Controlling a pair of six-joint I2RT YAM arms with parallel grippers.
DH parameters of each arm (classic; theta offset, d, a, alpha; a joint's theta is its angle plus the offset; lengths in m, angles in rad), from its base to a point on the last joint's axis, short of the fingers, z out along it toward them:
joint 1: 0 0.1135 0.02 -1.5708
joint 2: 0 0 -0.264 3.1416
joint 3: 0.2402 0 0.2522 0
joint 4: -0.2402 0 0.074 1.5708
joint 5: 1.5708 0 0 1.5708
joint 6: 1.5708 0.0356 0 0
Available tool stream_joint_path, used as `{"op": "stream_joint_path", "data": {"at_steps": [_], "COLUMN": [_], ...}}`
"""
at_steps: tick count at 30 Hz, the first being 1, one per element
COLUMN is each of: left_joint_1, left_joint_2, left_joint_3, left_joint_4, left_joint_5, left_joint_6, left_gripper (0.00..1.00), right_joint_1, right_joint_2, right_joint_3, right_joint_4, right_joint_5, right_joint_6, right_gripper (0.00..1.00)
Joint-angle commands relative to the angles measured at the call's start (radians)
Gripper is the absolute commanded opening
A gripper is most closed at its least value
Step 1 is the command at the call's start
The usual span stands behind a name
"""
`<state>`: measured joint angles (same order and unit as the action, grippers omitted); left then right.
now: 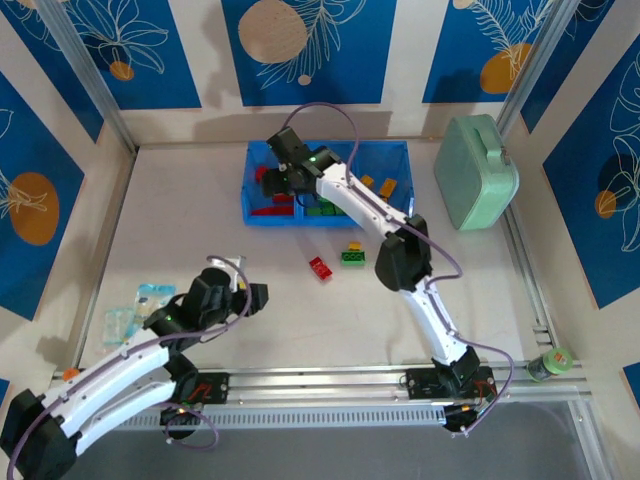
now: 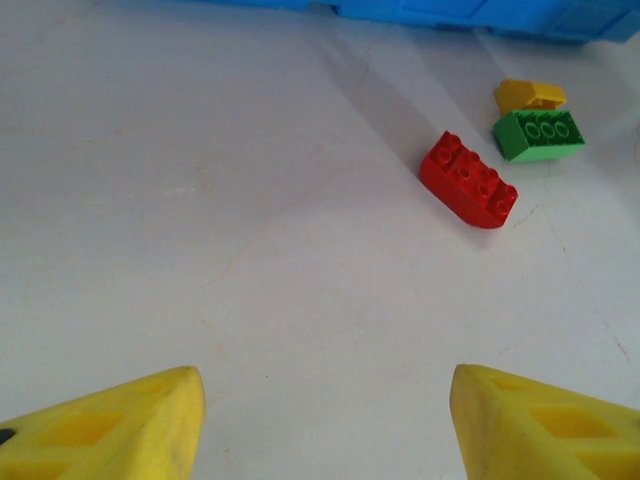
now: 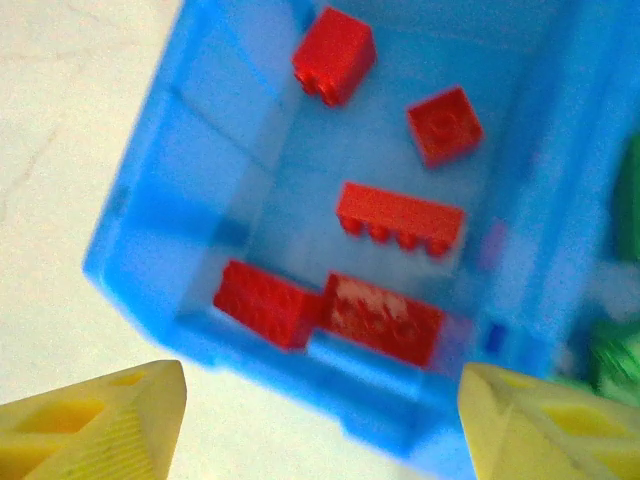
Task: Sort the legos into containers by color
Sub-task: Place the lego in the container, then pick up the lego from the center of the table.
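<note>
As the left end effector (image 2: 325, 375) and right end effector (image 3: 322, 368) both gaped empty, grabbing the red brick (image 2: 467, 180) could jostle the nearby green brick (image 2: 538, 135).

Tray (image 3: 170, 180): translucent blue plastic, smooth, glossy.
Red lego (image 2: 468, 182): hard plastic, glossy, studded top.
Table (image 2: 200, 200): matt off-white surface, smooth, faint scuff lines.
Right gripper fingers (image 3: 110, 425): yellow plastic, matt, finely ribbed.
Mint green case (image 1: 478, 172): smooth, low sheen.
Rail (image 1: 330, 385): bare metal, grooved.

A mint green case (image 1: 476, 172) sits right, plastic wrapper (image 1: 135, 312) left.
</note>
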<state>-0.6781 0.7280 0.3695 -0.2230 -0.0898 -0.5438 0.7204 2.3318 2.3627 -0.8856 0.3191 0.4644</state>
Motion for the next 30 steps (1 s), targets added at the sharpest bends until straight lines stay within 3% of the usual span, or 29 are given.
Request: {"op": "stream_joint_path", "data": {"at_steps": [1, 10, 18, 24, 30], "left_joint_1": [0.002, -0.027, -0.056, -0.076, -0.131], "left_joint_2": [0.090, 0.506, 0.867, 1.006, 1.104], "left_joint_3": [0.048, 0.225, 0.465, 0.607, 0.709], "left_joint_4": [0.092, 0.270, 0.250, 0.137, 0.055], "left_joint_5": [0.070, 0.185, 0.240, 0.181, 0.116], "left_joint_6": [0.036, 0.040, 0.045, 0.071, 0.078], "left_gripper": [0.69, 0.74, 0.74, 0.75, 0.74], "right_joint_1": [0.005, -0.070, -0.127, -0.131, -0.140], "right_joint_2": [-0.248, -0.670, -0.901, -1.004, -1.043], "right_joint_3": [-0.211, -0.790, -1.198, -1.378, -1.441], "right_joint_4": [0.113, 0.246, 0.286, 0.312, 0.335], "right_joint_5": [0.034, 0.088, 0.086, 0.082, 0.074], "right_joint_6": [0.017, 0.095, 0.198, 0.254, 0.270], "right_gripper": [0.73, 0.77, 0.80, 0.80, 0.80]}}
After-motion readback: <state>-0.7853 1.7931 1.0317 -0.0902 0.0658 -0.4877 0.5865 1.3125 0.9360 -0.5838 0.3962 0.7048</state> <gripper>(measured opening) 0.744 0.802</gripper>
